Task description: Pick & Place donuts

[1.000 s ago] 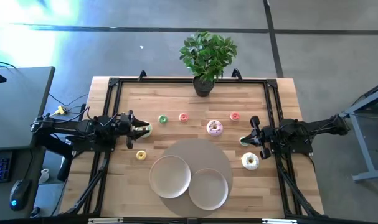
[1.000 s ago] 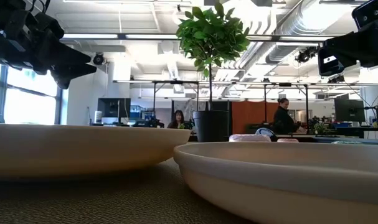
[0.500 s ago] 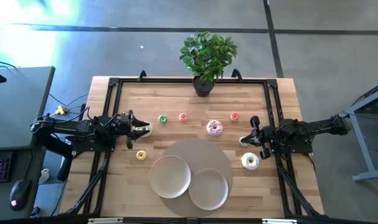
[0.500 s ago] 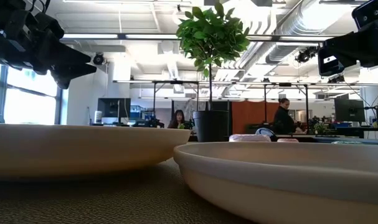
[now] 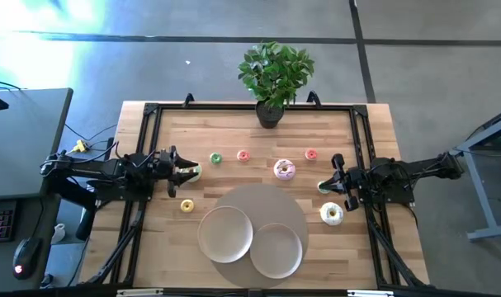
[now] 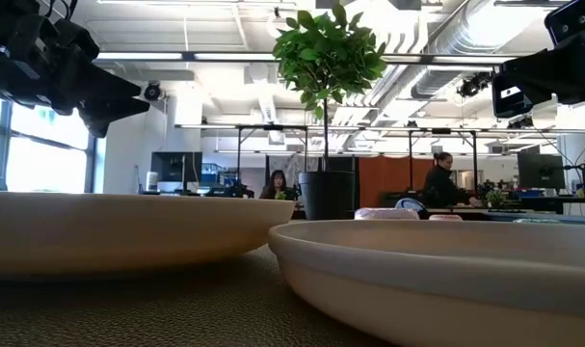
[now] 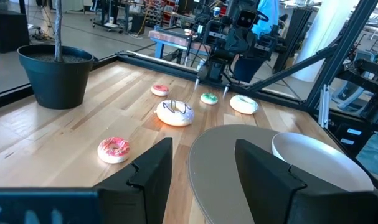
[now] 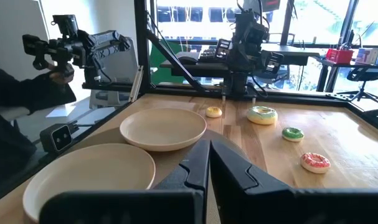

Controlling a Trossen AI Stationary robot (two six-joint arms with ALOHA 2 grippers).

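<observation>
In the high view my left gripper hovers open at the table's left side, over a green-white donut, which also shows in the right wrist view. My right gripper hangs shut at the right side, by a small green donut. On the wood lie a large pink donut, a white donut, and green, pink, red and yellow mini donuts. The left wrist view shows open fingers; the right wrist view shows closed ones.
Two beige plates sit on a round grey mat at the table's near middle. A potted plant stands at the far edge. A black frame runs around the table. People are in the room beyond.
</observation>
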